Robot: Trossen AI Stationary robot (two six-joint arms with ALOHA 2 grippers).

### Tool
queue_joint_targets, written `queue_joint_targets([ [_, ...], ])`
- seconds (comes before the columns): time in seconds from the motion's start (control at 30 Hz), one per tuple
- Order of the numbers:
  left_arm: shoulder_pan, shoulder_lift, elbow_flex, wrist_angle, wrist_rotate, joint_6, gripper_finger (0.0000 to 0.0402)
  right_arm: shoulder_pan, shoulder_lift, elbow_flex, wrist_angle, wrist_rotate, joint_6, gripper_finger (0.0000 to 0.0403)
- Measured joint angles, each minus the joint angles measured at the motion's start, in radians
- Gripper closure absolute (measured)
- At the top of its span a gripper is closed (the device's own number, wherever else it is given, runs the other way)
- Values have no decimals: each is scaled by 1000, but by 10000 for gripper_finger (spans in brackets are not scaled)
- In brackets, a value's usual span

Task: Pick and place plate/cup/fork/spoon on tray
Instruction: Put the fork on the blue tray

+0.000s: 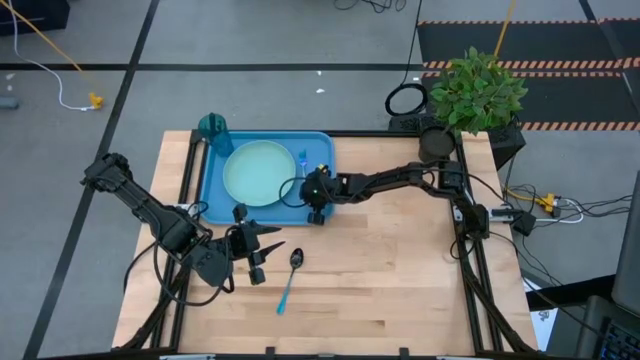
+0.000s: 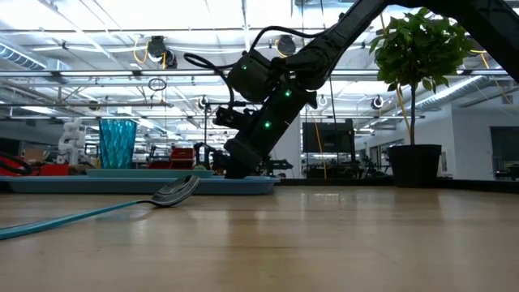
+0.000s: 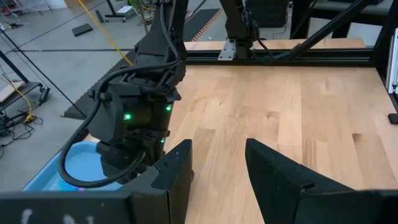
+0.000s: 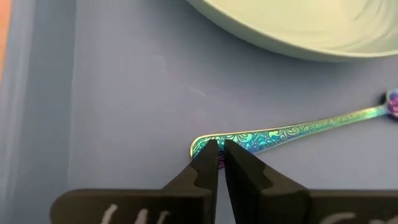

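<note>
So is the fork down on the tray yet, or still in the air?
Down on the tray. The fork lies flat on its blue floor beside the plate, with the right gripper pinching its handle end.

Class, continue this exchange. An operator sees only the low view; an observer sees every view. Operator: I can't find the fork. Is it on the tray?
Observer: Yes, the fork lies flat on the tray, beside the plate.
Operator: Is the right gripper holding it?
Observer: The right gripper is shut on its handle end.
Operator: And the left?
Observer: The left gripper hangs open over the table, near the spoon.
</note>
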Motion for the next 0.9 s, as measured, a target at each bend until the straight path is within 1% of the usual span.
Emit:
queue_joint_targets([
  [0.9, 0, 0, 0, 0, 0, 0, 250, -1, 0, -1, 25, 9, 23, 386],
])
